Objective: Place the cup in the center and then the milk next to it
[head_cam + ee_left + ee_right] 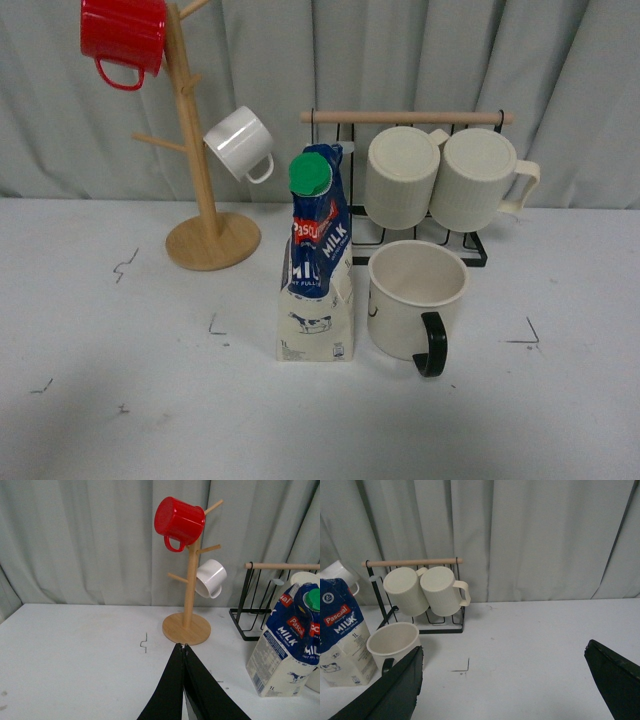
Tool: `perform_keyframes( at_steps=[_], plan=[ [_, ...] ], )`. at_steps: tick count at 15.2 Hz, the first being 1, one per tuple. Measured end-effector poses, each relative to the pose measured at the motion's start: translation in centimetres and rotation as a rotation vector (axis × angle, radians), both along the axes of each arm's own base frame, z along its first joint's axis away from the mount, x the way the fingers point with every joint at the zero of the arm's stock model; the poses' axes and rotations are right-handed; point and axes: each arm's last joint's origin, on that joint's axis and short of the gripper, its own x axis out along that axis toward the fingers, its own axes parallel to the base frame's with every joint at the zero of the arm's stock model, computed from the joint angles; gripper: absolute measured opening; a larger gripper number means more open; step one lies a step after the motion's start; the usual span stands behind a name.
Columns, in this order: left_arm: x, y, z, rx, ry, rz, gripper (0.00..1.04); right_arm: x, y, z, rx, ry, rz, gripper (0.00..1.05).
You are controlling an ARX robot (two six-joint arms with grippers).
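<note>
The cup (412, 300), cream-white with a black C-shaped handle, stands upright on the white table in the front view, handle toward me. The milk (316, 262), a blue-and-white carton with a green cap, stands just left of it, close beside it. Neither arm shows in the front view. My left gripper (183, 646) is shut and empty above the table, the carton (287, 650) off to one side of it. My right gripper (504, 680) is open and empty, wide apart over bare table; the cup (394, 642) and the carton (342, 640) show beyond one finger.
A wooden mug tree (205, 190) holds a red mug (124, 38) and a small white cup (241, 143) at the back left. A black wire rack (420, 195) holds two ribbed cream mugs (445, 178) behind the cup. Black corner marks (527, 335) lie on the table.
</note>
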Motion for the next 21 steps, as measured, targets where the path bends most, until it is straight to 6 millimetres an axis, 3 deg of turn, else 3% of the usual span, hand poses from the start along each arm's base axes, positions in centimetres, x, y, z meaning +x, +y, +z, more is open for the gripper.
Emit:
perform_keyframes(
  at_steps=[13,14,21],
  plan=[
    [-2.1,0.0,-0.3,0.000,0.007,0.000,0.02,0.0,0.0,0.0,0.000,0.000,0.000,0.98],
    [-2.1,0.0,-0.4,0.000,0.011,0.000,0.07,0.0,0.0,0.0,0.000,0.000,0.000,0.98],
    [-2.1,0.0,-0.4,0.000,0.010,0.000,0.92,0.0,0.0,0.0,0.000,0.000,0.000,0.98]
  ],
)
